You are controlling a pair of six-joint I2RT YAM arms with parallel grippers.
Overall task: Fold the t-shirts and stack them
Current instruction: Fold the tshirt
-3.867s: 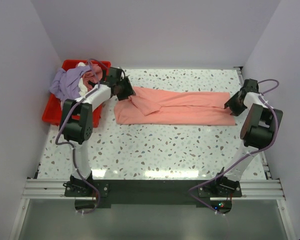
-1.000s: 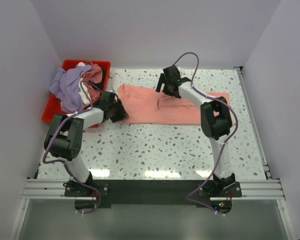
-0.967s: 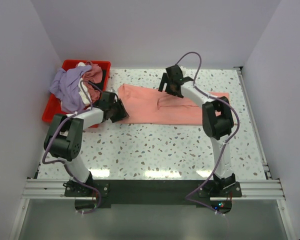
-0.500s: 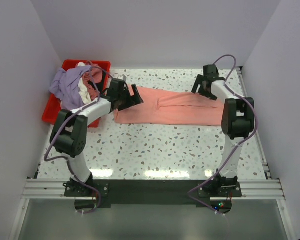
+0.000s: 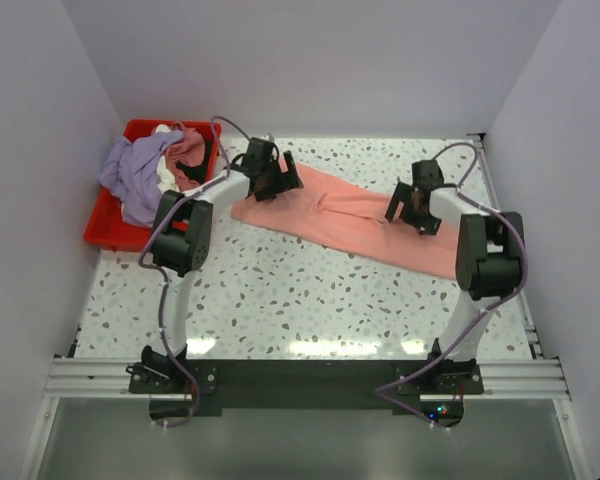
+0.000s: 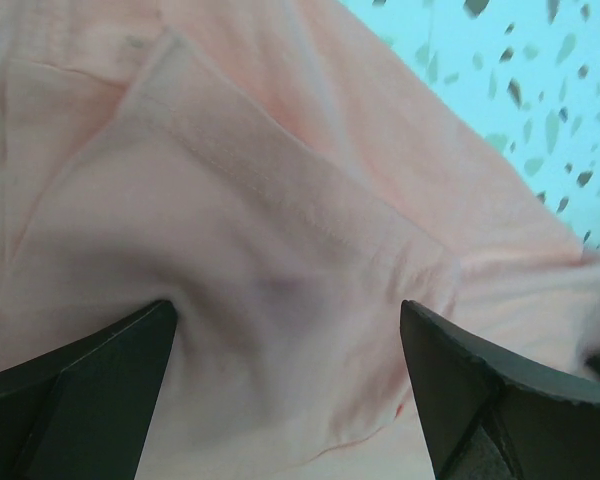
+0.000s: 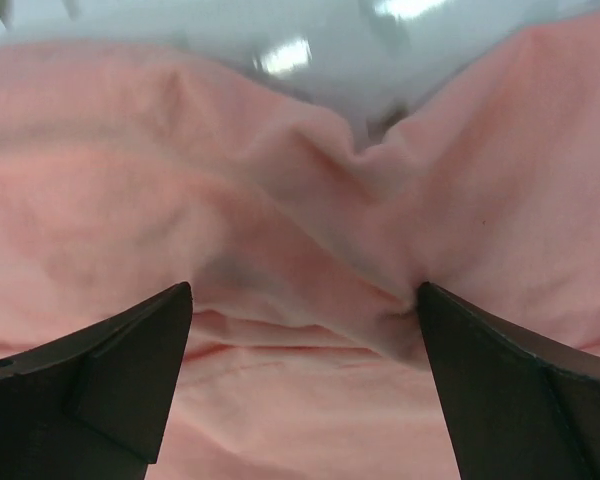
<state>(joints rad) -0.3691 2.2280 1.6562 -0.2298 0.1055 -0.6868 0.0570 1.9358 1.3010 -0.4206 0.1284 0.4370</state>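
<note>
A salmon-pink t-shirt (image 5: 352,216) lies folded into a long strip, slanting across the table from the far left toward the near right. My left gripper (image 5: 280,182) is down on its left end, open, with both fingers (image 6: 80,390) resting on the pink cloth (image 6: 280,200) next to a sleeve hem. At the strip's right part, my right gripper (image 5: 412,207) is open as well. Its fingers (image 7: 525,385) straddle a wrinkled fold of the cloth (image 7: 280,220). A lavender t-shirt (image 5: 130,178), a white one (image 5: 168,172) and a dusty rose one (image 5: 187,150) are heaped in the bin.
The red plastic bin (image 5: 105,236) stands at the table's far left corner, with lavender cloth hanging over its rim. White walls close in the speckled table (image 5: 310,300) on three sides. Purple cables loop above both arms.
The pink strip has swung from level to slanted, its right end nearer. The right gripper has moved left along it. The left gripper has shifted right along the left end.
</note>
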